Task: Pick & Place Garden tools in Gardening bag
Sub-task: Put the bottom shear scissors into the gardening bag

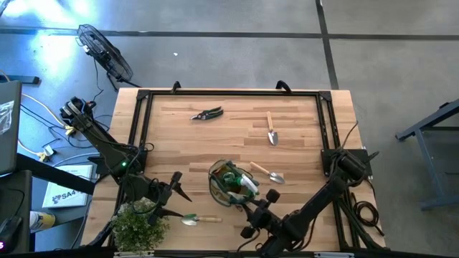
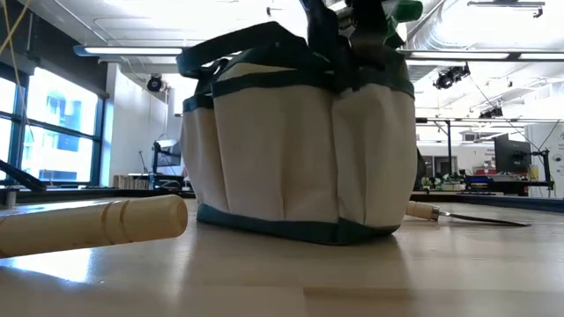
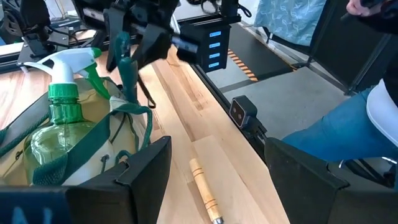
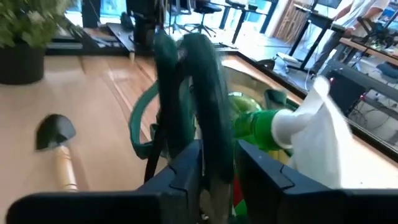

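Observation:
The gardening bag (image 1: 228,183) stands on the table near the front, its base on the wood (image 2: 300,231). A green-and-white spray bottle (image 3: 59,118) stands inside it. My right gripper (image 1: 252,203) is at the bag's near right rim, shut on its dark green loop handles. My left gripper (image 1: 172,188) is open, left of the bag, touching nothing. A wooden-handled trowel (image 1: 199,219) lies on the table beyond its fingers (image 3: 205,193). Two more trowels (image 1: 272,130) (image 1: 267,173) and the pruning shears (image 1: 206,113) lie flat on the table. My right gripper pinches the bag's dark green loop handles (image 4: 208,124) between its two fingers, both straps gathered together. The fingers come slanting from above and the table's near right side. The straps rise from the bag's rim up to the fingers (image 2: 339,35); the bag's base rests on the table.
A bushy green plant in a pot (image 1: 138,226) stands at the near left corner beside my left arm. A dark frame (image 1: 229,93) runs around the table's far and side edges. A person's clothed arm (image 3: 373,112) shows beyond the table's near edge.

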`<action>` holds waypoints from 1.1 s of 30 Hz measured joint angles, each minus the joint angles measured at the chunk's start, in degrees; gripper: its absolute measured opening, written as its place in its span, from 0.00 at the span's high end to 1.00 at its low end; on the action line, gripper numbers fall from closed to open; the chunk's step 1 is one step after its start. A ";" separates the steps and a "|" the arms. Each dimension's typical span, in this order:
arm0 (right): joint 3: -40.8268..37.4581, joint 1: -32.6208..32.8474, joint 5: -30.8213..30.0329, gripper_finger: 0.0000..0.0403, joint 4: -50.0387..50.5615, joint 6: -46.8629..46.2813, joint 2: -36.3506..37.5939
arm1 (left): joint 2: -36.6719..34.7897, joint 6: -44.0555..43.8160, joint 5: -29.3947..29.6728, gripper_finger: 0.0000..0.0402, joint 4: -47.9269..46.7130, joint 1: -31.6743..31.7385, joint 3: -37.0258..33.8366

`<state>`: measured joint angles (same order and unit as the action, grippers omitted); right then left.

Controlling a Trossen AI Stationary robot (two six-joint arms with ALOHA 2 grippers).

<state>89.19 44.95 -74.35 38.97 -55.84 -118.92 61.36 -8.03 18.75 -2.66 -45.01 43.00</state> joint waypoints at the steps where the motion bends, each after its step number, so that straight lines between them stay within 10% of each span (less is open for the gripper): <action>1: 0.00 0.16 -0.15 0.80 0.11 0.03 0.54 | 0.00 0.00 0.01 0.37 0.00 0.00 0.00; 33: 0.06 1.50 16.54 0.87 27.84 -30.05 3.58 | 0.00 -1.35 -1.40 0.37 0.01 0.00 -0.02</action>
<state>89.25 46.45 -57.81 66.81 -85.89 -115.35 61.36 -9.38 17.34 -2.65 -45.01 42.98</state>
